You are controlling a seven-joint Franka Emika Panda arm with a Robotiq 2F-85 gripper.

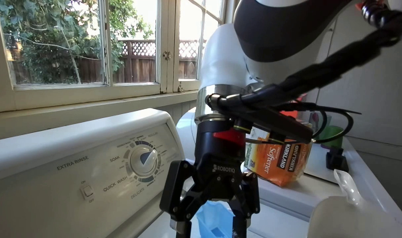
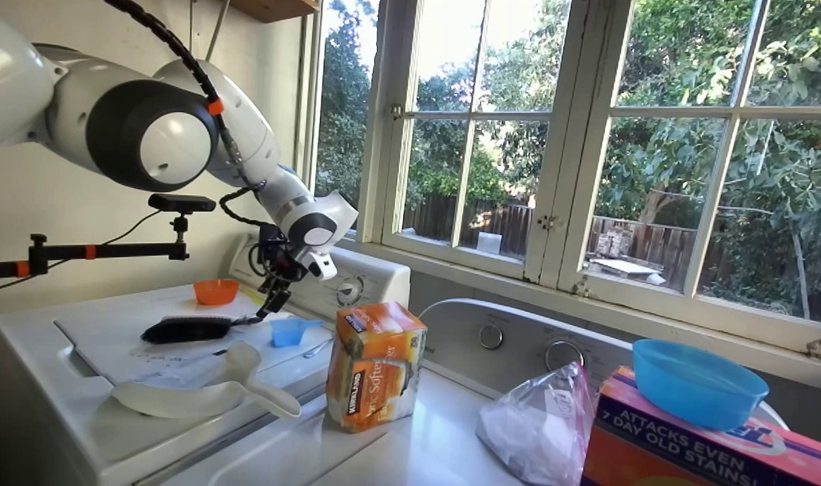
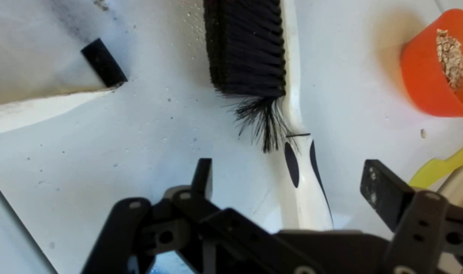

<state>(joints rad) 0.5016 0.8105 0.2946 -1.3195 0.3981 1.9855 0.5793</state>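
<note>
- The tool is spread wide and has hold of nothing.
- In the wrist view a brush lies on the white surface, its handle showing between the tool's fingers, with a gap on each side.
- The black bristles lie beyond the fingers.
- An orange cup with flakes sits to the brush's right, a yellow spoon near it.
- In an exterior view, a blue cup stands near the handle.

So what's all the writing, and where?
"ROBOTIQ": gripper
"EXTRA RINSE": washer panel
"SOAK": same
"QUICK WASH": same
"DELICATE": same
"ON", "OFF": switch
"KIRKLAND": softener box
"Fabric Softener": same
"ATTACKS EVEN 7 DAY OLD STAINS!": red box
Too small or blurred: remaining box, dial, bag, grey panel print.
</note>
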